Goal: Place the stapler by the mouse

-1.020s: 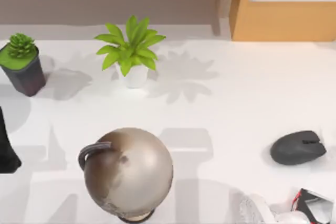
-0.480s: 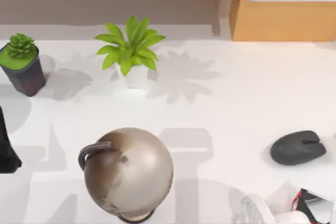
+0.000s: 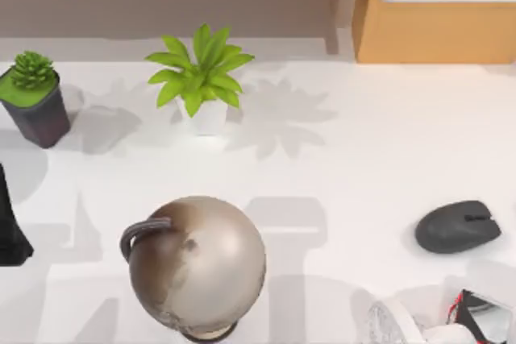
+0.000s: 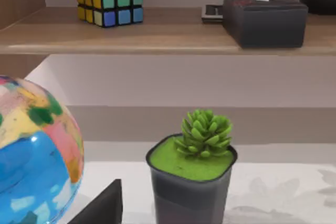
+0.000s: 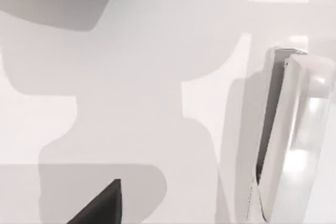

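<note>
- The mouse [image 3: 457, 227] lies on the table [image 3: 363, 159] near its right edge.
- The white stapler [image 5: 289, 135] lies on the table below the right arm's wrist.
- The right claw [image 3: 476, 320] is out of the top view; whether its fingers are apart, I cannot tell.
- The left arm [image 3: 10, 231] is parked at the left edge.

1. My table [image 3: 363, 159] is bright and evenly lit.
2. Soft grey shadows fall right of the leafy plant [image 3: 201, 70] and around the globe [image 3: 197, 263].
3. A pale sheen marks the stapler [image 5: 294, 140].
</note>
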Robot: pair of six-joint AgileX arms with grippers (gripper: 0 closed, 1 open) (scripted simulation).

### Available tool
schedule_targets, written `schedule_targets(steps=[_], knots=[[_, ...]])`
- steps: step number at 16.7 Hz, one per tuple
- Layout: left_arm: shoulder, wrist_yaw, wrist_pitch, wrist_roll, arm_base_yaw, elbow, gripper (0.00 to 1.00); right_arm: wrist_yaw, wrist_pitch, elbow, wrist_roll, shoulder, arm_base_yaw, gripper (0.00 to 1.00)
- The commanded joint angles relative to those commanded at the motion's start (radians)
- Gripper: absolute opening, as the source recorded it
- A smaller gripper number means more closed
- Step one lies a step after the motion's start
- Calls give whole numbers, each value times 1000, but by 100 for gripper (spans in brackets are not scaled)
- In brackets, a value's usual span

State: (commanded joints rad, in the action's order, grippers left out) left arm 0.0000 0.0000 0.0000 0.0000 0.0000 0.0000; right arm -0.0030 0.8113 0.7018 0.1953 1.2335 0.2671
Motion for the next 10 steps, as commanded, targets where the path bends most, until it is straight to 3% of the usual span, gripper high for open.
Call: schedule_targets(steps=[4,10], knots=[[0,0,0,0,0,0,100,0,117,102,28,181,39,100],[0,0,0,0,0,0,100,-1,134,115,32,205,40,100]])
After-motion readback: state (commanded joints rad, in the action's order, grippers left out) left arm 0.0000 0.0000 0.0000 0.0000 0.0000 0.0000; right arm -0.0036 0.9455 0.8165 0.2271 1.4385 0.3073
